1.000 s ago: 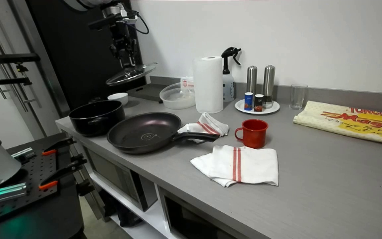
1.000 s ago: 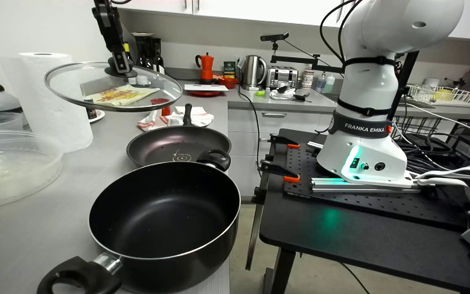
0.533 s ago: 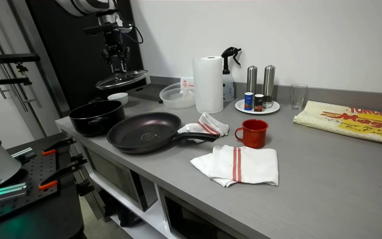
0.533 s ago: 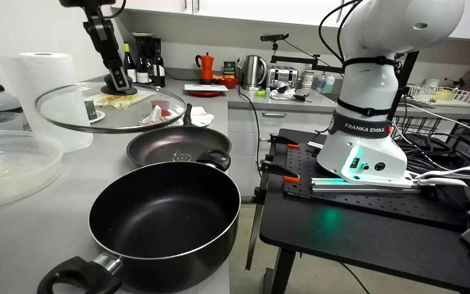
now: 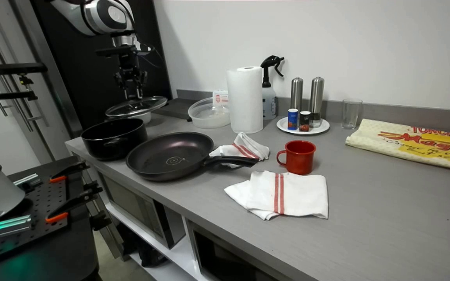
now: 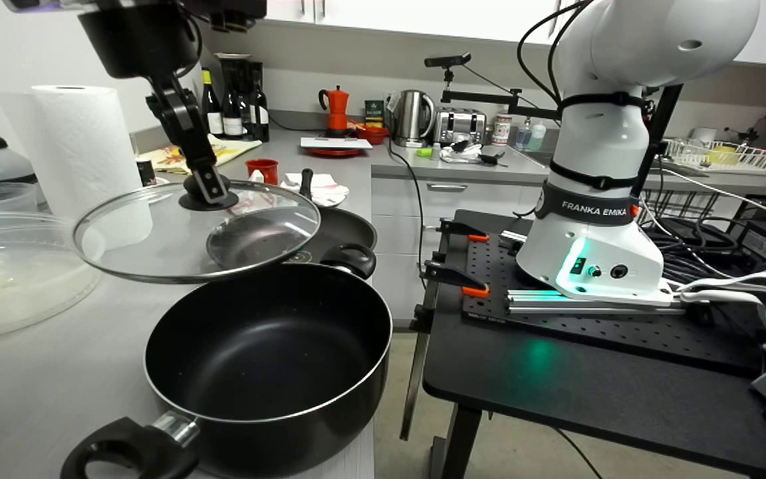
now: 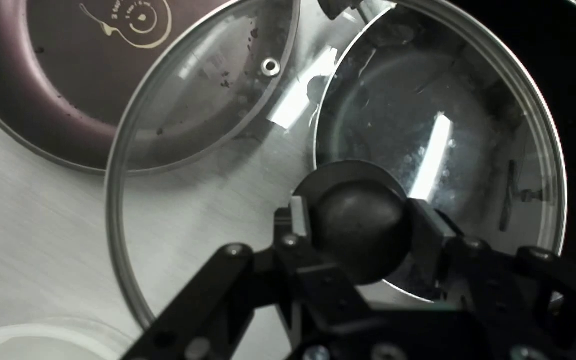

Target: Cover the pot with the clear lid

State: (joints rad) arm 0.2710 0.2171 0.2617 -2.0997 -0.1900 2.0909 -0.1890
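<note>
In an exterior view we see a white wall point(image 5: 358, 47) rising behind the long grey counter point(image 5: 369, 218). Near the counter stands a black table point(image 6: 509, 366), and from it the white robot arm point(image 6: 606, 140) reaches out over the counter. On the counter lies the wide black frying pan point(image 5: 170, 158), its handle pointing away from the black pot point(image 6: 266, 352). The pot stands upright just beside the pan, close to the counter's edge, and we can look straight into its dark inside. The clear lid point(image 6: 157, 236) hangs in the air on the wall side of the pot, slightly tilted; in the wrist view it overlaps part of the pot and an edge of the pan. It looks to be apart from the pot's rim, though from these angles we cannot be sure. A folded white towel point(image 5: 287, 195) with red stripes lies farther along the counter. Nearer the wall we find a clear plastic container point(image 5: 209, 121) and, beside it, an upright paper towel roll point(image 5: 245, 101). The gripper point(image 7: 363, 220) points down above the lid. A red mug point(image 5: 301, 157) stands just beside the towel. Smallest here is the lid's round black knob point(image 7: 358, 227), which we see pinched between the gripper's two fingers point(image 7: 299, 216).
</note>
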